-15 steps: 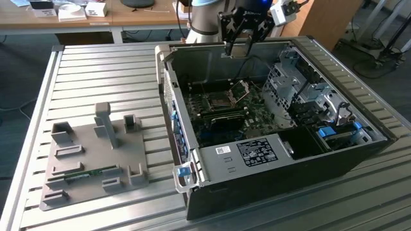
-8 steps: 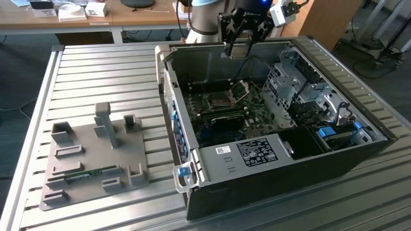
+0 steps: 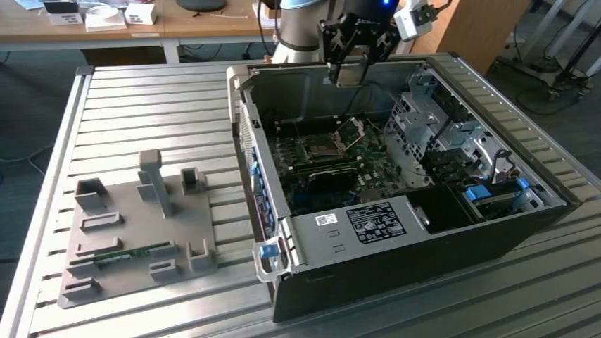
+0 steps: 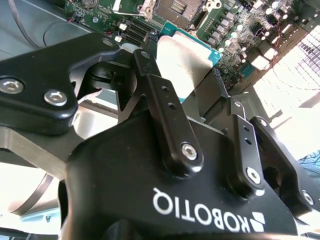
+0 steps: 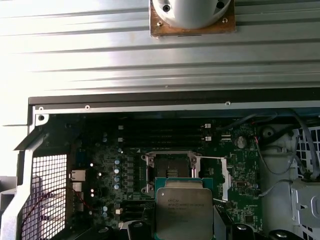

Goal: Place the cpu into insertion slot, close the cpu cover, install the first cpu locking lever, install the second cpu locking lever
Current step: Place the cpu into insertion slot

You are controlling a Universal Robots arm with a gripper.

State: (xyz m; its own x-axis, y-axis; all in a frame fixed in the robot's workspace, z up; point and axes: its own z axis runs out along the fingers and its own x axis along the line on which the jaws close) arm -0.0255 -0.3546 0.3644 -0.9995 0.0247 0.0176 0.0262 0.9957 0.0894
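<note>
My gripper [image 3: 350, 74] hangs above the back wall of the open computer case [image 3: 395, 232], shut on the cpu [image 3: 348, 75]. In the second wrist view the black fingers [image 4: 160, 90] clamp the cpu [image 4: 182, 57] by two opposite edges, its silver top showing. The first wrist view has the cpu [image 5: 184, 210] level and well above the green board, a little to one side of the insertion slot [image 5: 170, 167]. That dark square insertion slot [image 3: 322, 146] lies uncovered. The cpu cover [image 3: 352, 134] stands tilted up beside it on its hinge.
Case walls ring the board, with a metal drive cage [image 3: 441, 134] on the exterior view's right. Black memory slots [image 5: 162, 135] run beside the socket. A grey fixture plate [image 3: 136, 232] holding a memory stick [image 3: 122, 257] lies on the slatted metal table [image 3: 150, 105].
</note>
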